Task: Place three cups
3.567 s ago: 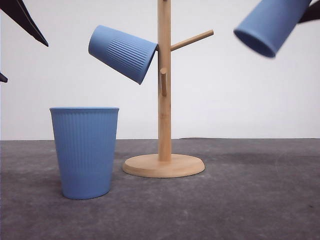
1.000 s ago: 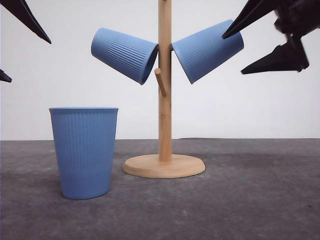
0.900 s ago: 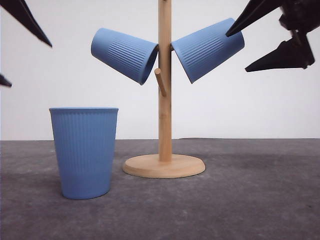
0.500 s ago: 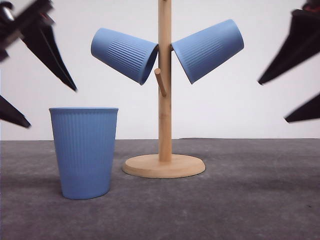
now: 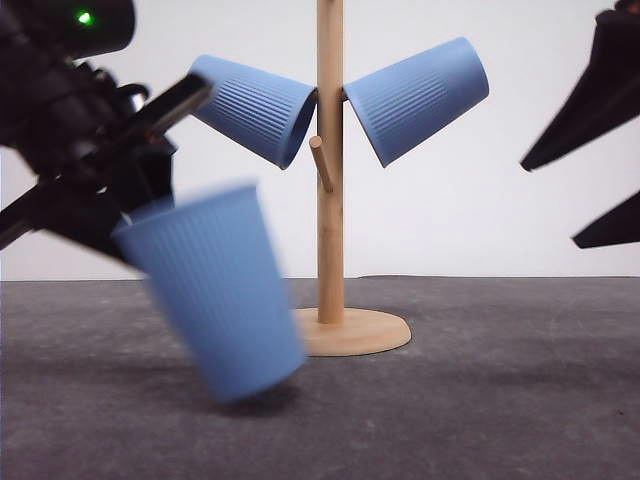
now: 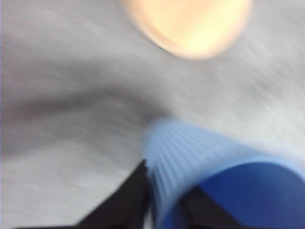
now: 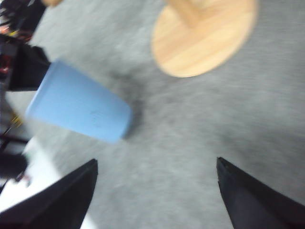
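The third cup [image 5: 215, 295] is tilted in the front view, its rim leaning toward the left arm and its base angled down over the grey table [image 5: 480, 400], with a shadow beneath it; the cup is blurred, and whether the base touches the table cannot be told. The left gripper [image 5: 140, 195] is clamped on the rim of this cup — in the left wrist view one dark finger [image 6: 126, 200] lies outside the ribbed wall and another sits inside the mouth of the cup [image 6: 214, 176]. In the right wrist view the same cup [image 7: 78, 102] lies slanted beside the black body of the left arm, near the round base of the rack [image 7: 205, 36]. The other 2 cups hang on the wooden rack [image 5: 329, 170]: the left cup [image 5: 255, 105] sits on a peg with its mouth toward the post, and the right cup [image 5: 415, 98] mirrors it on the other side, both tilted with their bases up and outward. A bare short peg [image 5: 320, 163] juts from the post below them. The rack's base [image 5: 355, 332] rests on the table just behind the tilted cup. The right gripper [image 5: 600, 165] hangs at the right edge of the front view, its 2 dark fingers spread apart and holding nothing — well clear of the rack. In the right wrist view its fingers [image 7: 62, 200] stand wide over the table.
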Motion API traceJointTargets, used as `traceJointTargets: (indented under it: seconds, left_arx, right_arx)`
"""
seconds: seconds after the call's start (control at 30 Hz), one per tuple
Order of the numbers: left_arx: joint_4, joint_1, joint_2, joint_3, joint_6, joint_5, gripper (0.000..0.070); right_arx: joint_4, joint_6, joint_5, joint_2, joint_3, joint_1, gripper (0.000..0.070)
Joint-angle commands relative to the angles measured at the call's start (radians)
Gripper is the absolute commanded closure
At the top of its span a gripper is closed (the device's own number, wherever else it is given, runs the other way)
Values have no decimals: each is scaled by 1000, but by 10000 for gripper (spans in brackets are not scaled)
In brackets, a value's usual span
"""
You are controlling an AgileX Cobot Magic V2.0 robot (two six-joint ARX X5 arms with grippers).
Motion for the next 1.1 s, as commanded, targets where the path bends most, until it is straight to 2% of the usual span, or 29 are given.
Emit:
traceJointTargets:
  seconds: [0.0, 0.17, 0.37, 0.47, 0.67, 0.83, 0.9, 0.97, 1.03, 1.07]
  left_arx:
    - [4, -17, 7, 41, 20, 71, 697]
    - [-25, -36, 7, 107, 14, 278, 697]
    - [-47, -56, 7, 150, -9, 425, 697]
    - [-47, -72, 7, 151, -11, 456, 697]
    - [-45, -110, 7, 151, -10, 459, 697]
    - [-42, -120, 7, 151, -10, 461, 687]
    - [-43, -119, 7, 151, -9, 480, 560]
    - [-43, -113, 7, 151, -8, 509, 357]
    - [-43, -105, 6, 151, -1, 532, 189]
    - [-43, -102, 6, 151, 4, 534, 160]
  right_arx:
    - [24, -30, -38, 8, 10, 30, 201]
    - [94, -37, -106, 8, 10, 150, 200]
    - [176, -53, -107, 7, 10, 306, 199]
    - [219, -53, -97, 8, 10, 373, 199]
    - [247, -48, -58, 8, 10, 467, 208]
    - [246, 3, -49, 8, 10, 496, 340]
    - [236, 48, -70, 8, 10, 495, 340]
    - [220, 122, -93, 8, 10, 491, 340]
    - [196, 203, -118, 7, 10, 489, 340]
    - [183, 238, -133, 7, 10, 488, 340]
